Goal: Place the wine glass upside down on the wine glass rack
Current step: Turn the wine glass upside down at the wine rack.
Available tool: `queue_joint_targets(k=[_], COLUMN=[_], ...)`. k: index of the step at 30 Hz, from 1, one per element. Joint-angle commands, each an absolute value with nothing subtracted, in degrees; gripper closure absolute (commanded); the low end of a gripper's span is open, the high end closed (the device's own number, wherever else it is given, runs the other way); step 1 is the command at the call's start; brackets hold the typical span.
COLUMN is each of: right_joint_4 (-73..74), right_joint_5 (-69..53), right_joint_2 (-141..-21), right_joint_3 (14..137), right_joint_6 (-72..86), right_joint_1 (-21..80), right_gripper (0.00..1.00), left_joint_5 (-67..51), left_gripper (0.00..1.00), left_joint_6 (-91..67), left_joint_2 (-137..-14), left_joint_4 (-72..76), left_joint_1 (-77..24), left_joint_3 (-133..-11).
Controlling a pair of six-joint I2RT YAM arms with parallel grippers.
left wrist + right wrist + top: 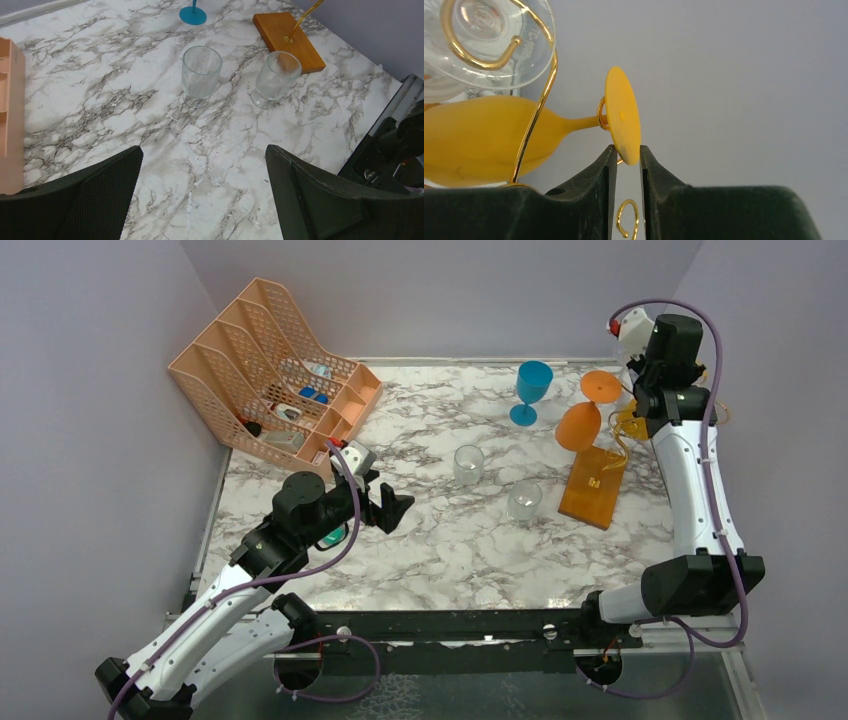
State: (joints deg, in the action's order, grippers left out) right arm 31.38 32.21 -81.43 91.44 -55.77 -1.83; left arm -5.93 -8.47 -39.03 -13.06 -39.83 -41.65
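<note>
The yellow wine glass (579, 425) hangs tilted with its bowl down, its stem in a spiral arm of the gold wire rack (531, 131). The rack's wooden base (593, 486) lies at the right of the table and shows in the left wrist view (287, 32). My right gripper (628, 148) is part open around the lower edge of the glass's yellow foot (623, 112). The bowl (479, 137) points left. A clear glass (489, 35) hangs on another arm. My left gripper (202, 160) is open and empty over bare marble, left of centre in the top view (395, 508).
Two clear tumblers (468, 464) (523, 500) stand mid-table, also in the left wrist view (201, 72) (277, 77). A blue wine glass (532, 390) stands upright at the back. A peach mesh organiser (275, 375) fills the back left corner.
</note>
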Motion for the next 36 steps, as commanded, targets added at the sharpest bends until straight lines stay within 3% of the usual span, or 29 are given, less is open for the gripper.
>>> queue_joint_targets(k=[1,6,10,16,20,28,32,36], right_joint_4=[35.76,39.53,41.38,45.73,42.69,30.18,29.45,28.84], right_joint_5=[30.29,28.64,26.37,15.57,11.02,-19.93,-31.42,-34.13], right_joint_2=[-81.11,-81.09,-81.34,-79.95,-75.94,-65.32,-64.95,-63.57], right_joint_3=[95.42,99.36,104.12,109.2,106.84,92.86,89.14,85.09], right_joint_6=[-51.35,-44.18,-34.53,-19.92,-2.15,20.87,25.57,24.93], right_joint_1=[-1.32,-1.23,-1.06,-0.99,-1.03,-0.97,-0.6,1.52], right_gripper=[0.73,0.68,0.56,0.52,0.52,0.51,0.51,0.51], left_joint_5=[-5.04,-4.64,-3.93,-1.8,0.79,8.45,8.88,10.22], left_gripper=[0.01,0.01,0.01,0.01,0.01,0.01,0.01,0.05], left_joint_6=[-8.03,-7.95,-7.92,-7.96,-8.07,-10.83,-12.22,-15.83], left_joint_2=[-38.37,-38.62,-38.92,-39.98,-41.63,-47.63,-52.66,-57.93], left_joint_4=[-13.38,-13.38,-13.52,-13.76,-14.58,-16.49,-17.59,-18.87], left_joint_1=[-40.08,-40.07,-40.08,-39.99,-39.99,-39.95,-39.99,-39.97], left_joint_3=[-41.64,-41.61,-41.66,-41.65,-42.05,-44.08,-47.61,-51.93])
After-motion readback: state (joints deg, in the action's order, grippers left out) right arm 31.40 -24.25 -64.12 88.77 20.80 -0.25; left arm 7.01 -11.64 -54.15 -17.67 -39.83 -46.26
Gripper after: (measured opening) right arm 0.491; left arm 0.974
